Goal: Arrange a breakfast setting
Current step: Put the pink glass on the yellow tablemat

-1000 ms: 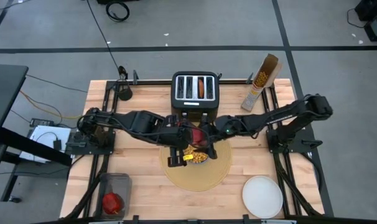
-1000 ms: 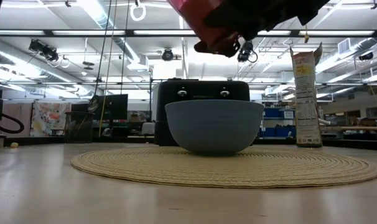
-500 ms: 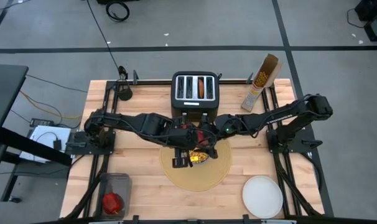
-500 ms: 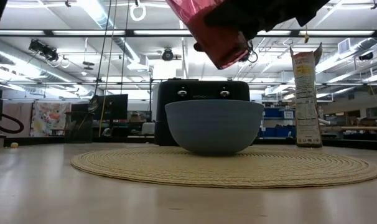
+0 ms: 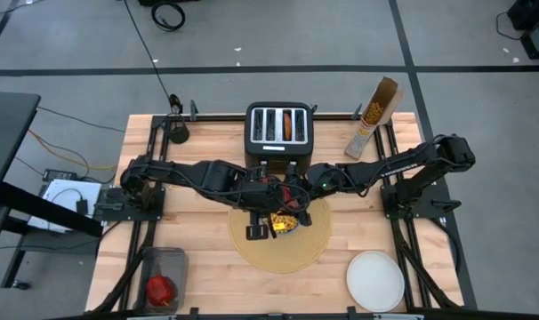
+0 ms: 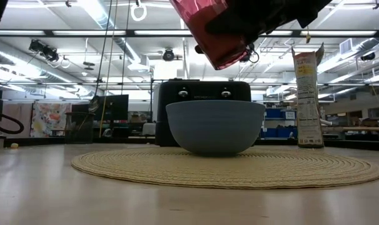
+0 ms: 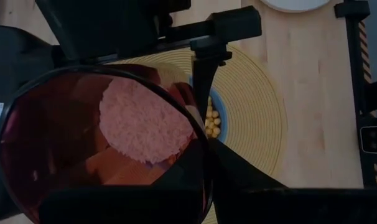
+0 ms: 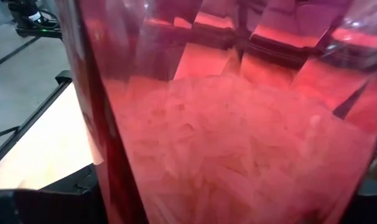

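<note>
Cup [image 6: 217, 28]: tilted above bowl [image 6: 215, 127], apart from rim.
Bowl: centre frame on placemat [image 5: 316, 244].
Right gripper [image 5: 287, 197]: grasping cup.
Left gripper [image 5: 262, 212]: jaws shut.

Both arms are basically all black: chunky jointed links with rounded housings at the joints, sitting on black frame bases bolted to the bench [image 5: 207, 267]. The right one's upper elbow housing looks big and rounded. No readable markings.

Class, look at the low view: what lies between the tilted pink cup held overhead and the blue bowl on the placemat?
Nothing: in the low view the pink cup hangs tilted above the blue bowl, with only open air between them and the toaster behind.
</note>
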You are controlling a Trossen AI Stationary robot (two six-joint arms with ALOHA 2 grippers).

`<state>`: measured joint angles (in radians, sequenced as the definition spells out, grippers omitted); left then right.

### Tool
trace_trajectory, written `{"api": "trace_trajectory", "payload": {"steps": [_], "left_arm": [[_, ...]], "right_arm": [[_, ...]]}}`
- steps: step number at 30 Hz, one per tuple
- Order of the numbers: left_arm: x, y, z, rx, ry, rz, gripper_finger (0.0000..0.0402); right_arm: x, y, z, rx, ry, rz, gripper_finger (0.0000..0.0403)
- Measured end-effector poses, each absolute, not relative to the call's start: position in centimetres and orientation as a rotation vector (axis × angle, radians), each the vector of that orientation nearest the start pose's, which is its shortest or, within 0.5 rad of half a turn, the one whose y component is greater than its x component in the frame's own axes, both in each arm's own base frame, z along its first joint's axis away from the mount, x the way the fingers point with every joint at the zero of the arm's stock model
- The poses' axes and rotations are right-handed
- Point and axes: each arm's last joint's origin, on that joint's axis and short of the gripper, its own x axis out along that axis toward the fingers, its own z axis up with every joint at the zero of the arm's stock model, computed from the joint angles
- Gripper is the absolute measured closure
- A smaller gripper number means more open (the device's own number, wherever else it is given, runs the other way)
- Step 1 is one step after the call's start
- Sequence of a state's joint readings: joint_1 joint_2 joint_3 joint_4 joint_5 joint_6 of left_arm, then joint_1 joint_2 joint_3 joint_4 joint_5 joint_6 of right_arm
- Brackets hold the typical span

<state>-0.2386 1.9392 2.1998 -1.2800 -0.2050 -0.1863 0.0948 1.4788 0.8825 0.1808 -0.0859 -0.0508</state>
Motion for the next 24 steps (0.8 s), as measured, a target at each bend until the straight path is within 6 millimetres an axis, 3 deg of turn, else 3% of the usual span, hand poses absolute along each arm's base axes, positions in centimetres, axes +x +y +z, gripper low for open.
{"api": "trace_trajectory", "payload": {"steps": [5, 14, 19, 24], "left_arm": [[37.8, -8.6, 39.1, 0.051, 0.968, 0.063, 0.0344], [36.7, -8.4, 40.4, 0.023, 0.947, 0.072, 0.0180], [34.2, -8.0, 44.5, -0.079, 0.842, 0.072, 0.0130], [30.5, -7.0, 48.5, -0.194, 0.678, 0.116, 0.0124]], "right_arm": [[31.9, 3.3, 24.2, -0.053, 0.389, 0.187, 0.0069], [30.8, 3.2, 26.1, -0.059, 0.339, 0.187, 0.0069], [29.0, 3.1, 27.8, -0.049, 0.346, 0.186, 0.0069], [26.3, 2.7, 28.5, -0.012, 0.313, 0.168, 0.0069]]}}
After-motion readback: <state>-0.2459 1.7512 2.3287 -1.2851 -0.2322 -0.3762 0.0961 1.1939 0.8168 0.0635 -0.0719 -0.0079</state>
